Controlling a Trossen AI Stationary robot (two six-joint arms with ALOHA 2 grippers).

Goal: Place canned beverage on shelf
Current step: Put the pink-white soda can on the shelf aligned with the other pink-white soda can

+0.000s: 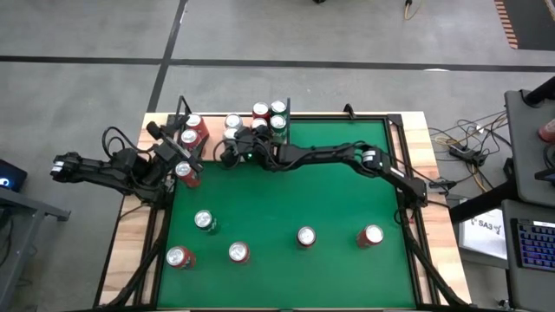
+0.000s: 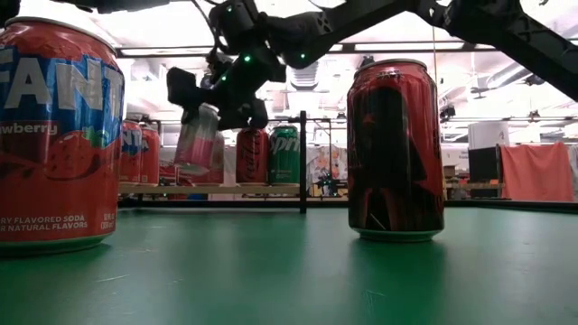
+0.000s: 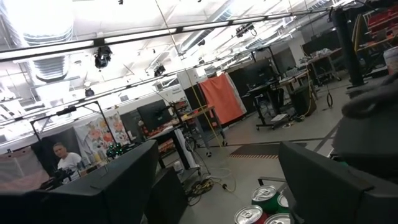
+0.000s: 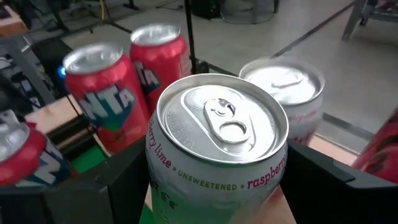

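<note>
Fingers of the right gripper (image 4: 217,186) press both sides of a pale silver raspberry drink can with a pull-tab top (image 4: 219,146); we see it lifted clear of the surface, tilted a little, just in front of the flat pale wood shelf with thin black upright rods (image 2: 226,189) at the table's far edge. In the high view we find that gripper (image 1: 231,152) near the shelf's middle. On the shelf stand red Fanta cans (image 4: 102,93), a green can (image 2: 285,154) and a white-topped can (image 4: 287,93). The left gripper (image 1: 178,156) sits at the shelf's left end beside a red can (image 1: 186,173); its jaws stand apart, and we cannot tell whether they touch that can. Loose cans stand apart on the green felt table (image 1: 286,204), among them a dark red can (image 2: 395,149) close to the low camera.
</note>
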